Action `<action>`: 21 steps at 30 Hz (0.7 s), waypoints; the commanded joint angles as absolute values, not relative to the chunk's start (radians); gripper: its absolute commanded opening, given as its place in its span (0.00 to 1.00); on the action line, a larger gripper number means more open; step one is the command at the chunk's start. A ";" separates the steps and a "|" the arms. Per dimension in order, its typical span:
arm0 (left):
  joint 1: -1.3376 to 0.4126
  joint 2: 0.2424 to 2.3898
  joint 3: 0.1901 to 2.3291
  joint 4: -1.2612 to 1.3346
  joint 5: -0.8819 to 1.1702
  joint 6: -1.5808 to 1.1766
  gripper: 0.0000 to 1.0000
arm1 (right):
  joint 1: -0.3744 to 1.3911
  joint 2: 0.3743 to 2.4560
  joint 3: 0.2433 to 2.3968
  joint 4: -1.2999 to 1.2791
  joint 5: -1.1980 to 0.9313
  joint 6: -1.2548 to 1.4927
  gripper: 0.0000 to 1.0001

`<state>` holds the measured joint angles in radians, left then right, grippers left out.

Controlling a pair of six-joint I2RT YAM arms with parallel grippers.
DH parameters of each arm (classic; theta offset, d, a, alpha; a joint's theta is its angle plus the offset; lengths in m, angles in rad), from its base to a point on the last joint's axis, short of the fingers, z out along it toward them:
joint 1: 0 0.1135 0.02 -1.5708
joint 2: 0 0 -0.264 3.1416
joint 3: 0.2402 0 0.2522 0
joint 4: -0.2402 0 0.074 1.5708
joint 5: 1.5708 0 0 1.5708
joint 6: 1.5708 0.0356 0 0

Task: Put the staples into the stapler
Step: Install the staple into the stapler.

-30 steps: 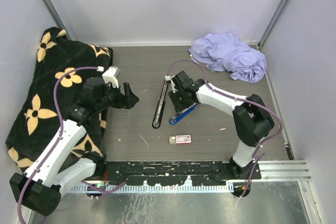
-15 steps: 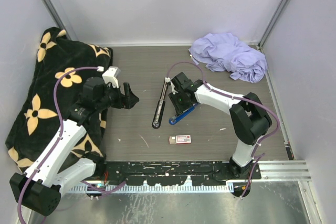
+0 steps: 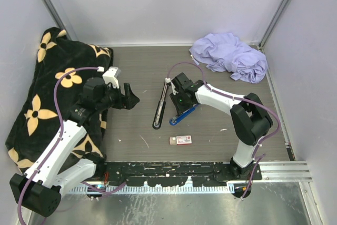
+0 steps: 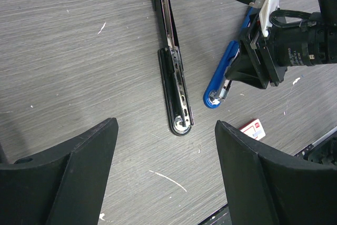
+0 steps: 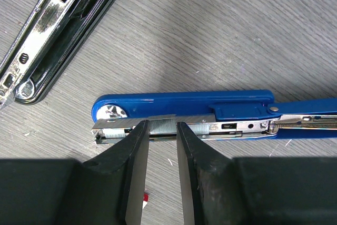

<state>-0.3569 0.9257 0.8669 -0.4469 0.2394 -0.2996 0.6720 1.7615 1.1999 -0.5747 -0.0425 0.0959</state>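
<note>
The grey wood-grain worktop (image 3: 142, 72) carried, in the overhead view alone, a plush black blanket (image 3: 47, 77) with yellow flowers along its left side and a crumpled lavender cloth (image 3: 229, 56) at the back right; the left arm bent over the blanket's edge, its left gripper (image 3: 131, 96) raised, fingers spread wide and empty; the right arm reached leftward, elbow folded, right gripper (image 5: 162, 127) pointing down onto the blue stapler (image 5: 184, 101); a black stapler (image 4: 172, 77) lay unfolded flat just beside it, chrome rail plain in the left wrist view; the staples (image 3: 180, 140), a small white-and-red box, lay near the front edge, apart from both; only the right wrist view showed a short silver staple strip (image 5: 161, 125) in the blue stapler's open channel, pinched between the fingers.
</note>
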 commanded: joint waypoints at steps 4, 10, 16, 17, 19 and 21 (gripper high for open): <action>-0.351 0.924 0.883 -0.425 0.248 -0.292 0.77 | 0.674 1.773 1.197 -0.548 -0.037 0.082 0.33; -0.351 0.924 0.882 -0.423 0.250 -0.294 0.77 | 0.673 1.764 1.185 -0.550 -0.033 0.069 0.34; -0.351 0.925 0.883 -0.423 0.249 -0.293 0.77 | 0.674 1.756 1.174 -0.550 -0.033 0.064 0.35; -0.351 0.924 0.883 -0.423 0.250 -0.293 0.77 | 0.675 1.757 1.174 -0.549 -0.034 0.064 0.35; -0.351 0.925 0.882 -0.423 0.250 -0.293 0.77 | 0.675 1.760 1.170 -0.543 -0.032 0.064 0.35; -0.351 0.925 0.882 -0.423 0.250 -0.294 0.77 | 0.676 1.767 1.170 -0.542 -0.031 0.064 0.35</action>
